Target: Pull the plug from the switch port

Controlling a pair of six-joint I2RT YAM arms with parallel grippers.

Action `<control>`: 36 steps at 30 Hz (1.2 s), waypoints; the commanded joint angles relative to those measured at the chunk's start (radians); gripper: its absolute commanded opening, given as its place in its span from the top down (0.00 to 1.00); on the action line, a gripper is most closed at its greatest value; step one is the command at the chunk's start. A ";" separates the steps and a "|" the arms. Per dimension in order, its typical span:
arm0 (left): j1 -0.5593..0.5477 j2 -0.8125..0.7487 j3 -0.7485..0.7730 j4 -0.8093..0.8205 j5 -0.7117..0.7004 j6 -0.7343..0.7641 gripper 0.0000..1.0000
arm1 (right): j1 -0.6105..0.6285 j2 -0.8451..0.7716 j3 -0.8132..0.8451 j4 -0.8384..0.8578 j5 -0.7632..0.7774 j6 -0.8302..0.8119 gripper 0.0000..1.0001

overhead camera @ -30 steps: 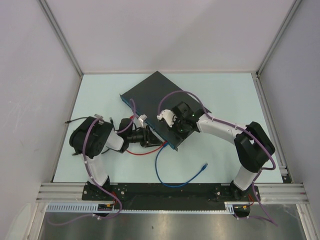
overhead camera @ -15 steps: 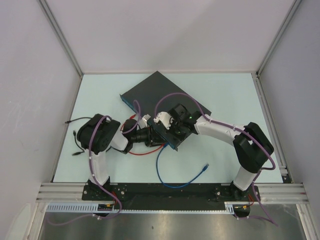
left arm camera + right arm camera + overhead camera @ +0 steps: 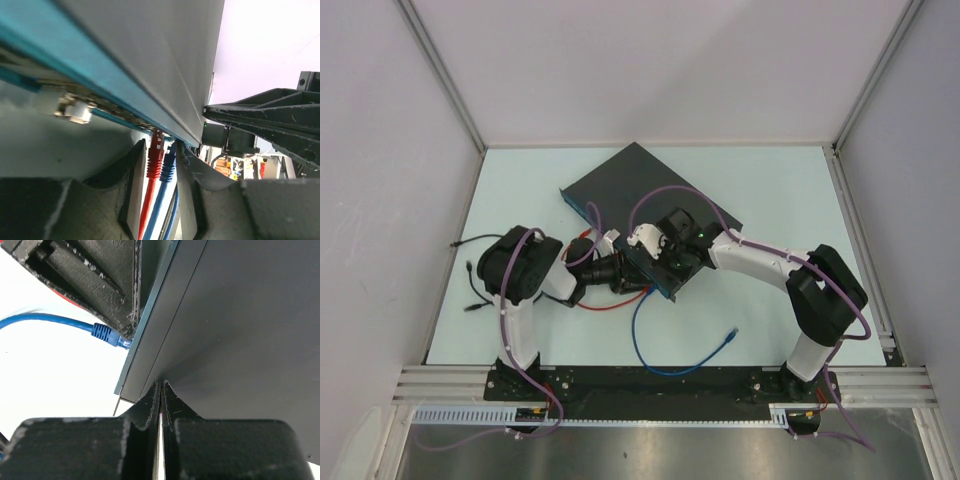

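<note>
A large flat dark grey rectangular switch [image 3: 650, 190] lies at an angle in the middle of the pale mint surface [image 3: 780, 200], its long blue-teal edge [image 3: 75, 65] facing the left arm. In the left wrist view two leads sit side by side in sockets on that edge: a red ribbed plug [image 3: 156, 150] on the left and a blue ribbed plug [image 3: 168, 165] touching it on the right. The left claw [image 3: 160, 147] is up against the edge, and its two black fingers [image 3: 132, 165] are a little way apart, closely bracketing both plugs, one finger just beside the red boot and the other just beside the blue one; whether they are actually pinching them I cannot tell. From above, the red cable [image 3: 605, 306] curls on the surface under that arm. The blue cable [image 3: 650, 355] loops towards the near edge and ends in a loose blue connector [image 3: 728, 334] lying well apart from the switch. The right claw [image 3: 160, 385] has its fingers pressed together with nothing between them, the tips set on the switch's dark top panel close to the teal edge, and the blue plug shows just beyond it in the right wrist view. A thin black lead [image 3: 472, 241] lies on the surface beside the left arm
</note>
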 commanded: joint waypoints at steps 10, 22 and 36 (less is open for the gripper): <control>0.016 0.039 0.044 -0.072 -0.052 0.042 0.66 | 0.041 0.045 0.004 -0.003 0.020 -0.015 0.97; -0.032 0.050 0.052 -0.021 0.005 0.066 0.64 | 0.029 0.035 0.004 -0.009 0.019 -0.015 0.97; -0.019 0.050 0.035 -0.050 0.036 0.098 0.63 | 0.013 0.022 0.002 -0.011 0.014 -0.025 0.96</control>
